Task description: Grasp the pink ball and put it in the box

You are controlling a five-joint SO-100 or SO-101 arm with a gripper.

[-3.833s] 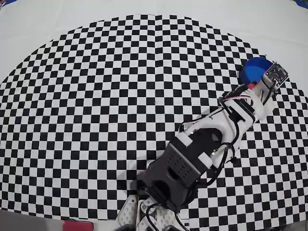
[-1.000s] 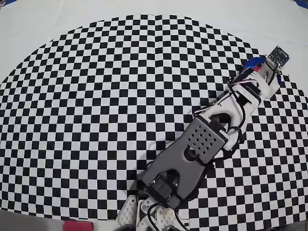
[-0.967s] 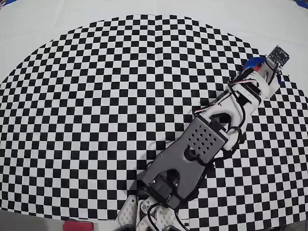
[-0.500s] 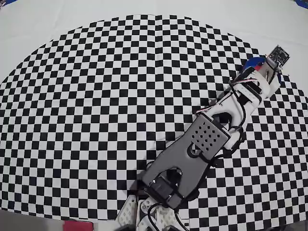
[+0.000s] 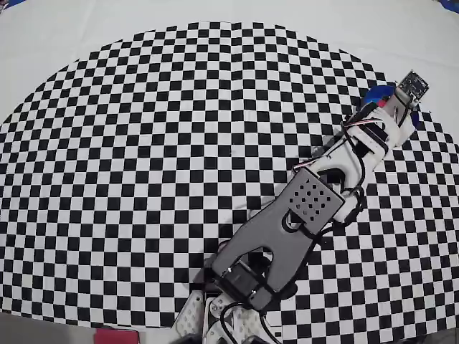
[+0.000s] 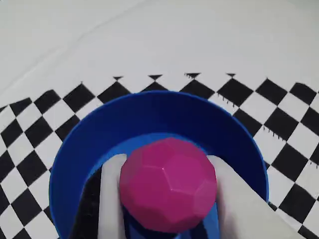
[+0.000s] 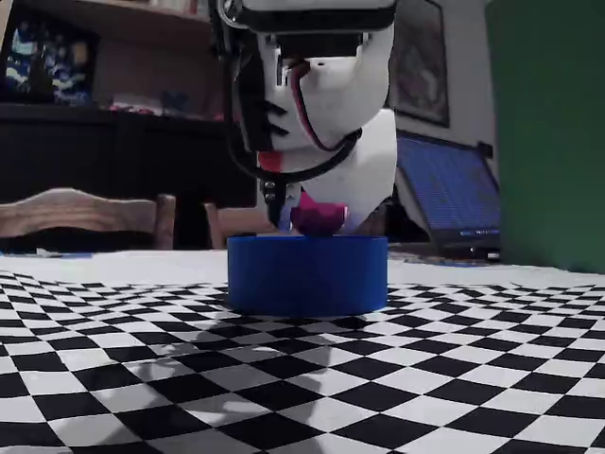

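Where the room is seen in the fixed view, dark shelving, a wooden chair (image 7: pixel 85 210) and a lit laptop screen (image 7: pixel 452 194) are ranged behind a table spread with a black-and-white checkered cloth (image 5: pixel 158 143). Most of the cloth is left bare in the overhead view; the arm (image 5: pixel 301 215) is stretched toward its right edge, where white margin begins. The box (image 6: pixel 149 112) is set there, close to the pattern's border. The pink ball (image 6: pixel 168 184) is pinched between the white fingers (image 6: pixel 110 199) of the gripper (image 6: pixel 167 196) and held just above the box's rim.
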